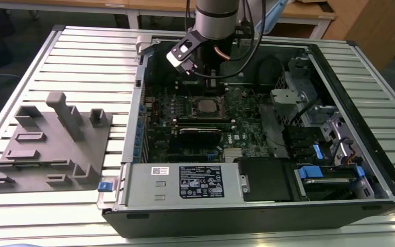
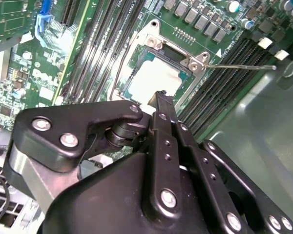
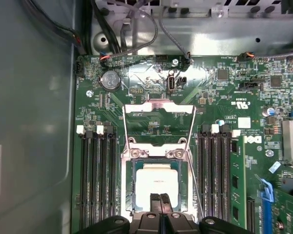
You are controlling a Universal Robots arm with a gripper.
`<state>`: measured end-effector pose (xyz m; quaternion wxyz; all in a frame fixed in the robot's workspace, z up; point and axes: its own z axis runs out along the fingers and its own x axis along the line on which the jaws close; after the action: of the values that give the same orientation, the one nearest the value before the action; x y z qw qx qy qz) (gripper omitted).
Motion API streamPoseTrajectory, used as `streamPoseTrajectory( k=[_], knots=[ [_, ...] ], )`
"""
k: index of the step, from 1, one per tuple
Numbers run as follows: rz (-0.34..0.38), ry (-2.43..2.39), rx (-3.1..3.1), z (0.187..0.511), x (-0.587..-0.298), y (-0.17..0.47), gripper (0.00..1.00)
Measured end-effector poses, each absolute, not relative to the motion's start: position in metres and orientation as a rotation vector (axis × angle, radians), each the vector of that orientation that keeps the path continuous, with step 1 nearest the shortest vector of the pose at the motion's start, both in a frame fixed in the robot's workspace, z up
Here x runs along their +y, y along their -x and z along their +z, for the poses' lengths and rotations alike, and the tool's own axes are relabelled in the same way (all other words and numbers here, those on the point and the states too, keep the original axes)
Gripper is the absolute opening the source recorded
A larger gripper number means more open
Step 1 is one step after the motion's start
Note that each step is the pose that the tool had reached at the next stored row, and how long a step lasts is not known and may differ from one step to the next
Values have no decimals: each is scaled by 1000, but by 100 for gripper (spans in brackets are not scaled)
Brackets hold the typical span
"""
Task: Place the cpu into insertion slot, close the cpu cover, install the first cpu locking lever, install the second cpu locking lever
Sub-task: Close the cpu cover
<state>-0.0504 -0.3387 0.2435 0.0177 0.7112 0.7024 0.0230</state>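
cpu (image 3: 156,181) was seated in insertion slot (image 3: 131,187), edge just beneath tool (image 3: 160,197) | tool closed, nothing gripped | arm (image 1: 217,15) held upright over motherboard (image 1: 249,121)

The cpu (image 3: 157,181) has a dull, pale silver metal top, smooth and matt. The insertion slot (image 3: 128,155) has a silvery metal rim that is a little shiny. The cpu cover (image 3: 158,104) is thin, bright sheet metal. The gripper (image 2: 161,100) is black and smooth with a soft gloss, and its screws are shiny steel. The motherboard (image 3: 219,97) is glossy green. The memory slots (image 3: 95,170) are black plastic and the coin battery (image 3: 111,79) is polished metal. In the exterior view the table (image 1: 81,56) is pale ribbed metal. At nine o'clock from the dark, matt computer case (image 1: 252,221) lies a matt grey plastic fixture (image 1: 47,149).
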Motion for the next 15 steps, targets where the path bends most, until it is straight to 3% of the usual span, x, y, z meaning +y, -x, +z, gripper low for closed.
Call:
streamPoseTrajectory(
  k=[15],
  knots=[
    [71, -2209, 2182, 254, -339, 49, 11]
  ],
)
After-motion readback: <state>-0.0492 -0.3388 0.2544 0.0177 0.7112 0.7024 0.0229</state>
